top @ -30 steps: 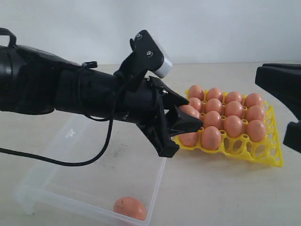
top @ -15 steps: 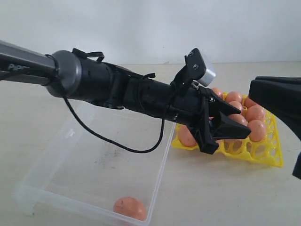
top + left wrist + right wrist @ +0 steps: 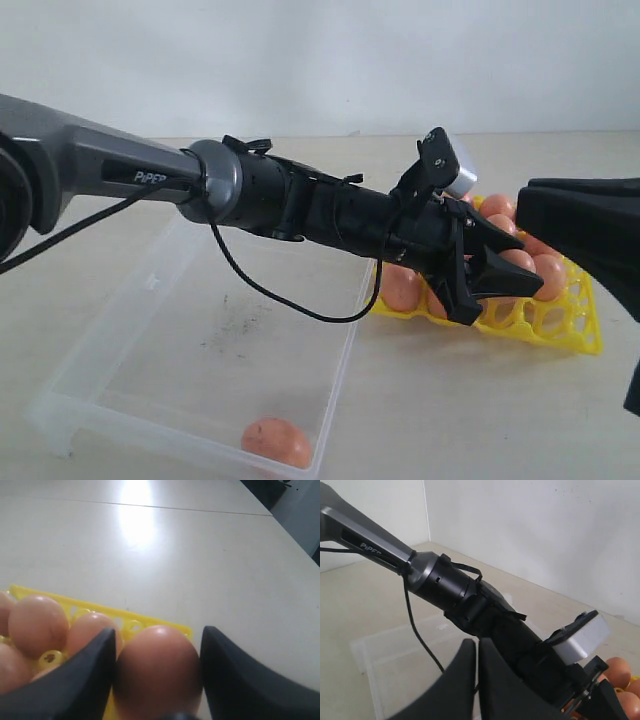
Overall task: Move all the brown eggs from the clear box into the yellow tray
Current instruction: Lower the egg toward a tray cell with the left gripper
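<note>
From the exterior view, the left arm stretches out over the clear box (image 3: 342, 395) and ends above the yellow tray (image 3: 563, 337). The left gripper (image 3: 497, 279) hangs over the near edge of the tray, pointing along the tray's front row. Behind it, seated eggs (image 3: 403, 288) fill most of the cups. One lone egg (image 3: 277, 441) lies in the box, well apart from the tray, on the side the left arm comes from. The right gripper (image 3: 585, 228) is a dark bulk above the tray's other end. It is nearer the tray than the box, and the left arm is at the tray with another egg, not placed for that lone egg.

In the left wrist view, the jaws stand wide but not free: a held egg (image 3: 157, 672) sits between the two fingers (image 3: 82, 680), and both inner faces press against its sides. Its long axis seems to run along the fingers toward their tips. The tray's rim (image 3: 150, 623) shows just beyond and below it, with more brown eggs (image 3: 37, 625) in cups to one side. The drop turns on lining this egg up over an empty cup by that rim; I cannot see the cup itself.

In the right wrist view, the right gripper's fingers (image 3: 462, 680) are pressed together with nothing between them. They point toward the left arm and a corner of the tray's eggs (image 3: 620, 667).
</note>
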Controlling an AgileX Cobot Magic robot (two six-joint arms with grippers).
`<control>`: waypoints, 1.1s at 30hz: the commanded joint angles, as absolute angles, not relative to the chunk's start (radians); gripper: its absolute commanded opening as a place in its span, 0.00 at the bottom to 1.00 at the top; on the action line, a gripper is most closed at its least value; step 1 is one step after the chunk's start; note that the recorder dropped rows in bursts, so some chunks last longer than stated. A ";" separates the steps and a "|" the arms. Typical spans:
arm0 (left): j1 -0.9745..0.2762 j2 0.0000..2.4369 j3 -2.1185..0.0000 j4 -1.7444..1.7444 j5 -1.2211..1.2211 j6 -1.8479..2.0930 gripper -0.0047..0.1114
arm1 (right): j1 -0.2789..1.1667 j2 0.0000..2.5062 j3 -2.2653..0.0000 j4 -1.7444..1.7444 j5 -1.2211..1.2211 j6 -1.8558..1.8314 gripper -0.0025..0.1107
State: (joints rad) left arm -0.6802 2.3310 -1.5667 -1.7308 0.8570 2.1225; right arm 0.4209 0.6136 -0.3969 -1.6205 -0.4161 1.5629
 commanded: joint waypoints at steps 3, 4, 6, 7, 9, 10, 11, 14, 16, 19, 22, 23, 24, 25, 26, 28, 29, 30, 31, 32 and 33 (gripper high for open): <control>-0.681 2.370 -1.620 -1.744 0.868 2.109 0.07 | 0.417 0.611 -0.396 -1.632 -0.438 1.566 0.02; -0.681 2.379 -1.624 -1.744 0.865 2.109 0.07 | 0.417 0.611 -0.396 -1.632 -0.440 1.566 0.02; -0.681 2.394 -1.639 -1.744 0.865 2.107 0.07 | 0.417 0.611 -0.396 -1.634 -0.443 1.566 0.02; -0.681 2.400 -1.643 -1.744 0.865 2.105 0.07 | 0.417 0.611 -0.396 -1.634 -0.443 1.566 0.02; -0.681 2.413 -1.649 -1.744 0.865 2.105 0.07 | 0.417 0.611 -0.396 -1.633 -0.444 1.566 0.02; -0.681 2.415 -1.653 -1.744 0.865 2.099 0.07 | 0.417 0.611 -0.396 -1.633 -0.444 1.566 0.02; -0.681 2.417 -1.653 -1.744 0.862 2.099 0.07 | 0.417 0.611 -0.396 -1.633 -0.444 1.566 0.02; -0.681 2.417 -1.656 -1.744 0.857 2.099 0.07 | 0.417 0.611 -0.396 -1.633 -0.444 1.566 0.02; -0.681 2.419 -1.657 -1.744 0.856 2.103 0.07 | 0.417 0.611 -0.396 -1.633 -0.444 1.566 0.02; -0.681 2.419 -1.657 -1.744 0.832 2.103 0.07 | 0.417 0.611 -0.396 -1.633 -0.449 1.566 0.02; -0.681 2.429 -1.657 -1.744 0.830 2.103 0.07 | 0.417 0.611 -0.396 -1.633 -0.449 1.566 0.02; -0.681 2.432 -1.657 -1.744 0.830 2.103 0.07 | 0.417 0.611 -0.396 -1.633 -0.449 1.564 0.02; -0.681 2.434 -1.657 -1.744 0.830 2.103 0.07 | 0.417 0.611 -0.396 -1.633 -0.449 1.564 0.02; -0.681 2.439 -1.657 -1.744 0.826 2.103 0.07 | 0.417 0.611 -0.396 -1.633 -0.449 1.564 0.02; -0.681 2.443 -1.657 -1.744 0.826 2.103 0.07 | 0.417 0.611 -0.396 -1.633 -0.449 1.564 0.02; -0.681 2.450 -1.658 -1.744 0.828 2.103 0.07 | 0.417 0.611 -0.396 -1.633 -0.449 1.564 0.02; -0.681 2.455 -1.658 -1.744 0.826 2.103 0.07 | 0.417 0.611 -0.396 -1.633 -0.449 1.564 0.02; -0.681 2.458 -1.658 -1.744 0.826 2.103 0.07 | 0.417 0.611 -0.396 -1.633 -0.449 1.564 0.02; -0.681 2.462 -1.658 -1.744 0.826 2.103 0.07 | 0.417 0.611 -0.396 -1.633 -0.449 1.564 0.02; -0.681 2.467 -1.658 -1.744 0.826 2.103 0.07 | 0.417 0.611 -0.396 -1.633 -0.449 1.564 0.02; -0.681 2.469 -1.658 -1.744 0.821 2.103 0.07 | 0.417 0.611 -0.396 -1.633 -0.449 1.564 0.02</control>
